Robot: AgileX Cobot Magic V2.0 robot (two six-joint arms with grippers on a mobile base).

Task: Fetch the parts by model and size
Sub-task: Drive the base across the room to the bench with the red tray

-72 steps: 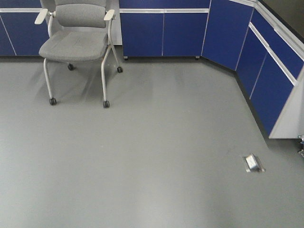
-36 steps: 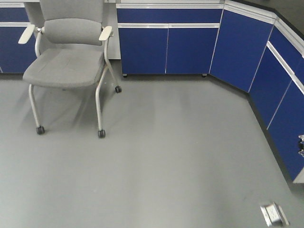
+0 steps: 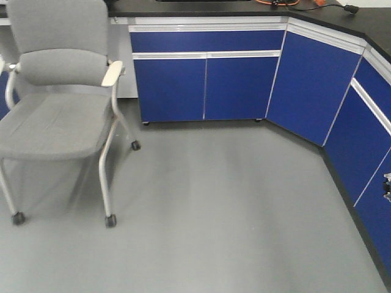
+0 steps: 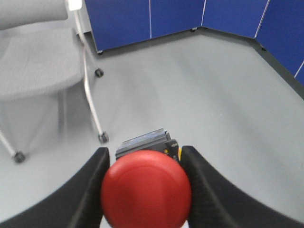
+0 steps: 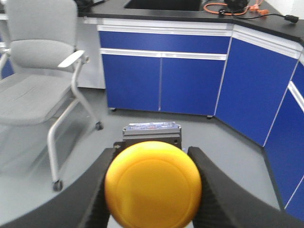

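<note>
In the left wrist view my left gripper (image 4: 145, 159) is shut on the red push-button switch (image 4: 146, 188); its round red cap faces the camera and its dark blocky base (image 4: 142, 141) points away, above the grey floor. Over in the right wrist view, a yellow push-button switch (image 5: 153, 184) fills the space between the black fingers of my right gripper (image 5: 152, 156), which is shut on it. Its dark base (image 5: 152, 133) sticks out forward. Neither gripper nor either part shows in the front view.
A grey wheeled chair (image 3: 58, 119) stands close at the left. Blue cabinets (image 3: 208, 85) under a black counter line the far wall and run down the right side (image 3: 366, 128). Grey floor (image 3: 226, 207) lies ahead. Orange cable (image 5: 223, 7) lies on the counter.
The front view has advanced toward the cabinets: chair and cabinets grew larger and lower in frame, the countertop came into view, and the small silver box on the floor slid out at bottom right.
</note>
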